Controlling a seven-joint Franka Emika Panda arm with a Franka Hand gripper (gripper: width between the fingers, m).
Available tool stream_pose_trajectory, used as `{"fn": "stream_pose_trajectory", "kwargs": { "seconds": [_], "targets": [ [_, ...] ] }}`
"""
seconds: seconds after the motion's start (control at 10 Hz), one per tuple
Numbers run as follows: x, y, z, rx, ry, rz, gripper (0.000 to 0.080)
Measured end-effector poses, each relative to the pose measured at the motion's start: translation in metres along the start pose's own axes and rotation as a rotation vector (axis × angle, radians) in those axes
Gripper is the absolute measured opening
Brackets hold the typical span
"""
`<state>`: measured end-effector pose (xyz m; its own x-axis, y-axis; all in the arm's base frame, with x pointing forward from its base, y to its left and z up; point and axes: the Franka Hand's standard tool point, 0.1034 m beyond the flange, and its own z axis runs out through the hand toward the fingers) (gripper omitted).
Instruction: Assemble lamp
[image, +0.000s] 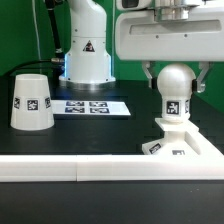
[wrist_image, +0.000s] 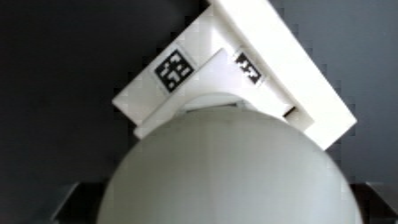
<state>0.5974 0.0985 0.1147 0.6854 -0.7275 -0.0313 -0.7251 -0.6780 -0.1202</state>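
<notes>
The bulb (image: 173, 92) stands upright on the flat square base (image: 190, 146) at the exterior view's right, its neck in the base's middle. My gripper (image: 175, 88) hangs straight over it, one finger on each side of the ball top, touching it on both sides; it is closed on it. In the wrist view the ball top (wrist_image: 222, 160) fills the space in my gripper (wrist_image: 222, 205), with the tagged base (wrist_image: 267, 75) beneath. The cup-shaped shade (image: 32, 100) stands mouth down at the exterior view's left, apart from the rest.
The marker board (image: 95, 106) lies flat on the dark table between the shade and the base. Long white bars (image: 90, 170) form a wall along the front edge, touching the base. The arm's white pedestal (image: 88, 55) stands at the back.
</notes>
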Motion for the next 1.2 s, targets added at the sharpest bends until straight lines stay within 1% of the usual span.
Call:
{"fn": "stream_pose_trajectory", "kwargs": {
  "seconds": [0.1,0.2,0.5,0.6,0.7,0.8,0.9,1.1,1.2],
  "targets": [
    [0.003,-0.002,0.001,0.013,-0.01,0.083,0.058],
    [0.005,-0.003,0.001,0.019,-0.013,0.159,0.058],
    [0.005,-0.004,0.001,0.024,-0.02,0.249,0.058],
    [0.004,-0.004,0.002,0.023,-0.02,0.231,0.0643],
    [0.003,-0.005,0.002,0.022,-0.015,0.194,0.0643],
    [0.0,-0.01,0.002,0.03,0.003,0.134,0.0688],
    [-0.001,-0.014,0.001,0.046,0.02,0.043,0.0696],
    [-0.002,-0.018,0.001,0.061,0.043,-0.181,0.0699],
    [-0.005,-0.018,0.002,0.063,0.051,-0.302,0.0699]
  ]
}}
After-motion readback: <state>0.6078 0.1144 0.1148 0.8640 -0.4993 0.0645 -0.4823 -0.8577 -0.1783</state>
